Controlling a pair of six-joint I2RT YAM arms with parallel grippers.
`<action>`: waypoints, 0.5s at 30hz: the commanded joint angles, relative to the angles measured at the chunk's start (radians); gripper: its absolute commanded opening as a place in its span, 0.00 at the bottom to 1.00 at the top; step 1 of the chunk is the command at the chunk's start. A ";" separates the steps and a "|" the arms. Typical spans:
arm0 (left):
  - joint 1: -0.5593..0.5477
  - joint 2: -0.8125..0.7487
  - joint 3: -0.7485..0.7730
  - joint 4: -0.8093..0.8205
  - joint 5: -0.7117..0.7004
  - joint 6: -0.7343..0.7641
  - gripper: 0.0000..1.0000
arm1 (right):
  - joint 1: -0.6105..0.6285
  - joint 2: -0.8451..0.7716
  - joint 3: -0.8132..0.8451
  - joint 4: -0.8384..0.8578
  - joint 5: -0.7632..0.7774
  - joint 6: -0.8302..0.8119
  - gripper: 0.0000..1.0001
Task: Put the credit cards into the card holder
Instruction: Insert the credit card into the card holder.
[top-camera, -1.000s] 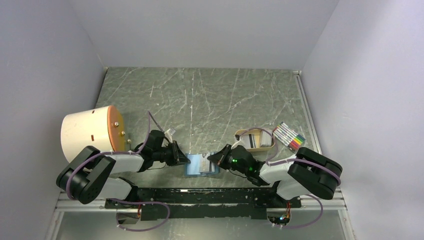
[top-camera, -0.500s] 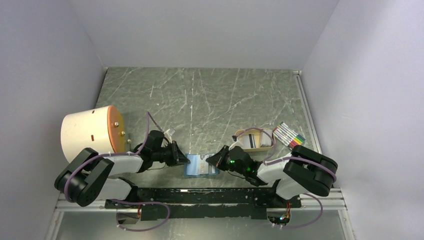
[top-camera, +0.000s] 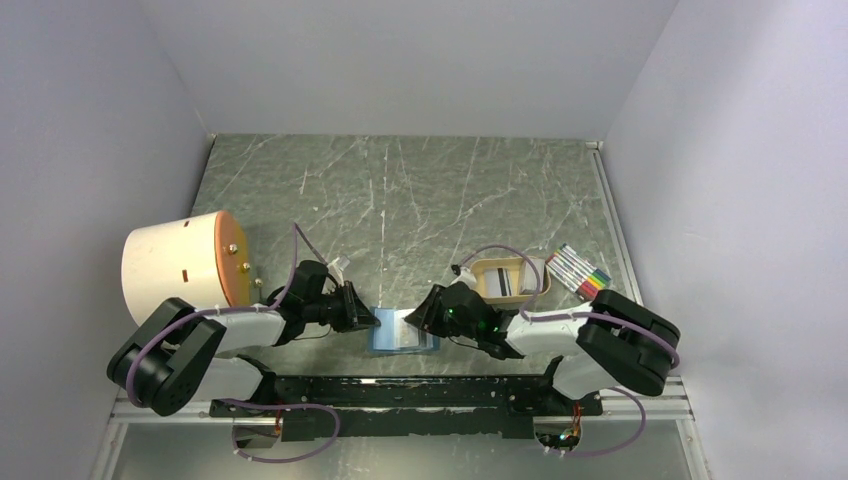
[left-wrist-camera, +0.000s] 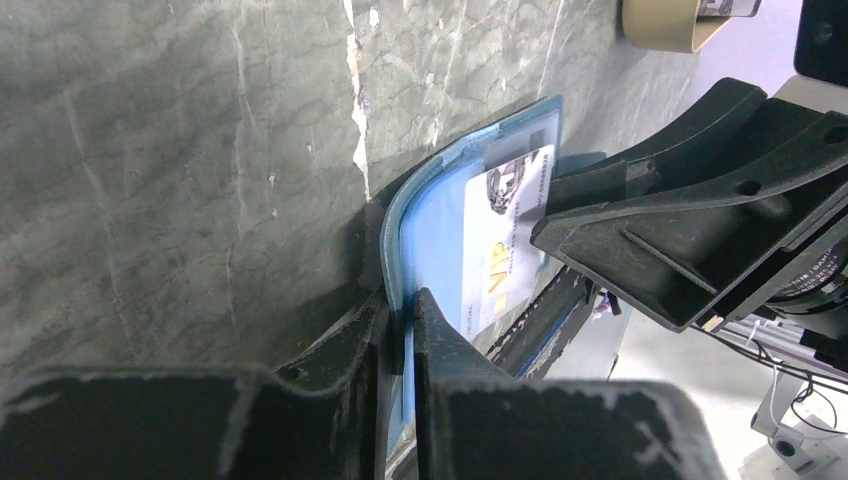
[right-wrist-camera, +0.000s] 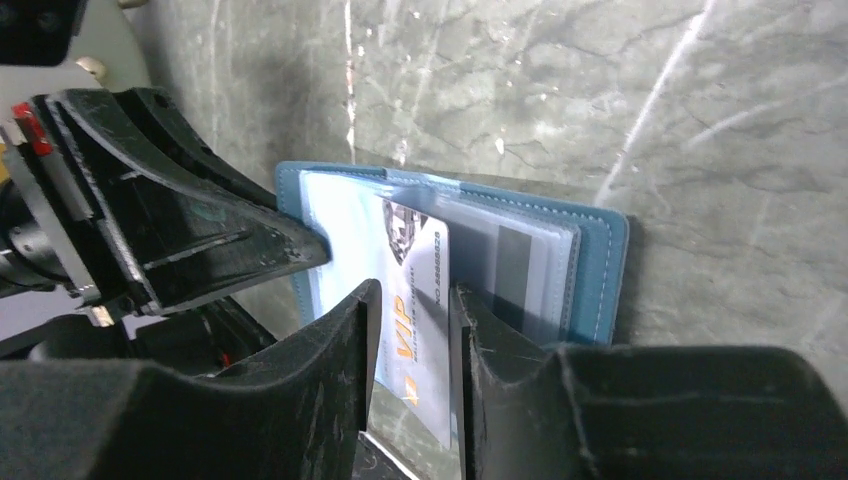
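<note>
The wallet (top-camera: 405, 333) lies open on the counter (top-camera: 400, 190) at its near edge, between the two arms. Its teal cover faces down and its clear sleeves face up.

The left fingers (left-wrist-camera: 402, 308) are clamped tight on the wallet's left edge, one above and one below the cover. That side curves up off the counter.

A pale card (right-wrist-camera: 412, 262) printed "VIP" lies flat on the wallet's inner page. Its far end lies uncovered, and its near end stays within the wallet's edge.

The right fingers (right-wrist-camera: 412, 300) hang just over this card with a narrow gap between them. The card's face shows through the gap, so they are parted and not pinching it. Whether a fingertip touches the card cannot be told.

To the right and a little farther back sits a tan tray (top-camera: 481, 268) with a second card (top-camera: 503, 283) in it, this one with a dark stripe. A pack of markers (top-camera: 580, 272) lies just right of the tray. A white drum (top-camera: 170, 262) with an orange face stands well apart at the left.
</note>
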 joint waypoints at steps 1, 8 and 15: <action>0.001 -0.003 0.001 0.018 -0.014 -0.004 0.15 | 0.007 -0.030 0.017 -0.193 0.026 -0.048 0.36; 0.002 0.008 -0.002 0.041 -0.001 -0.016 0.15 | 0.011 0.004 0.082 -0.255 -0.017 -0.063 0.38; 0.001 -0.016 0.003 0.046 0.016 -0.038 0.16 | 0.024 0.051 0.100 -0.191 -0.078 -0.047 0.38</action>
